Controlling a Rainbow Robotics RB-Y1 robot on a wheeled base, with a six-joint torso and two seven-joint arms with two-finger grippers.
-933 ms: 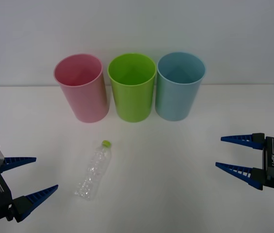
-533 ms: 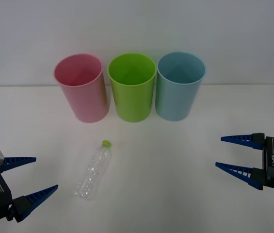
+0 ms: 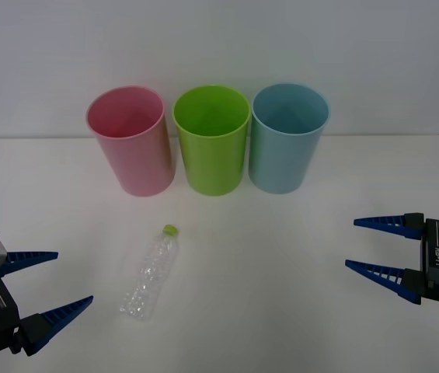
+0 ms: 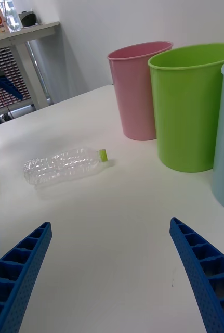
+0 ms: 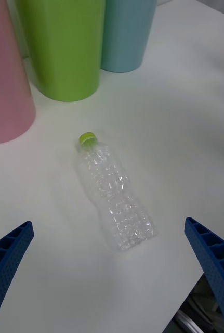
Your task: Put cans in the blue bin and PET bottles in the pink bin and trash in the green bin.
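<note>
A clear crinkled PET bottle (image 3: 151,274) (image 5: 114,199) (image 4: 65,165) with a yellow-green cap lies on its side on the white table, cap toward the bins. At the back stand the pink bin (image 3: 130,140) (image 4: 139,88), the green bin (image 3: 211,138) (image 4: 192,104) and the blue bin (image 3: 289,136) (image 5: 126,31) in a row, all upright. My left gripper (image 3: 52,285) hovers open near the front left, a short way left of the bottle. At the right my right gripper (image 3: 374,247) hangs open, far from the bottle, holding nothing.
The table's (image 3: 266,256) front edge lies close to the bottle in the left wrist view. A shelf unit (image 4: 18,47) stands beyond the table's far side in the right wrist view.
</note>
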